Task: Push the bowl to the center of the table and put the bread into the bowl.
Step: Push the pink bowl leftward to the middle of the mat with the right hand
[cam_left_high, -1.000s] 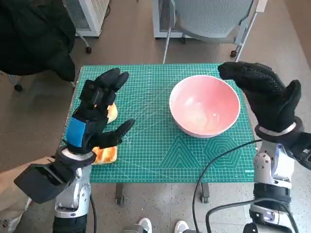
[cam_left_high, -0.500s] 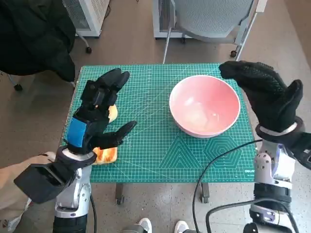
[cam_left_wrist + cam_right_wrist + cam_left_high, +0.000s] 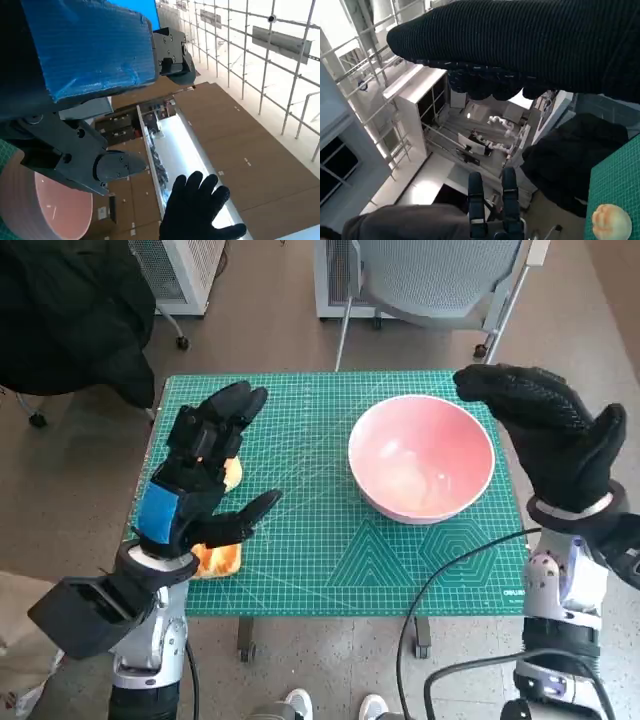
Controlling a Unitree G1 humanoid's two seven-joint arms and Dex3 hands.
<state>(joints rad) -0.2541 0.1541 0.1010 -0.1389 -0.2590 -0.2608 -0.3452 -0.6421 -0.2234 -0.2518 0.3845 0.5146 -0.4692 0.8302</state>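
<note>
So far, nothing is complete: the pink bowl (image 3: 421,457) sits at 2 o'clock on the green cutting mat (image 3: 330,550), off-centre; the bread (image 3: 220,558) lies at 8 o'clock. Left hand (image 3: 196,483) and right hand (image 3: 548,435) hover released, empty.

Head view evenly bright and sharp, shadows soft, edges bowed. Wrist views glare white at their upper parts; near hands blurred.

**Surfaces and materials around the bowl**

The bowl (image 3: 421,457) looks smooth and faintly glossy, like pink plastic or glazed ware. Under it lies a matt green mat (image 3: 330,540) printed with a fine grid. Left of the bowl, the bread (image 3: 220,558) has a soft, browned crust. The right hand (image 3: 553,435) wears coarse black knit; the left hand (image 3: 197,476) is hard black plastic with shiny, wrinkled blue tape (image 3: 87,42).
</note>
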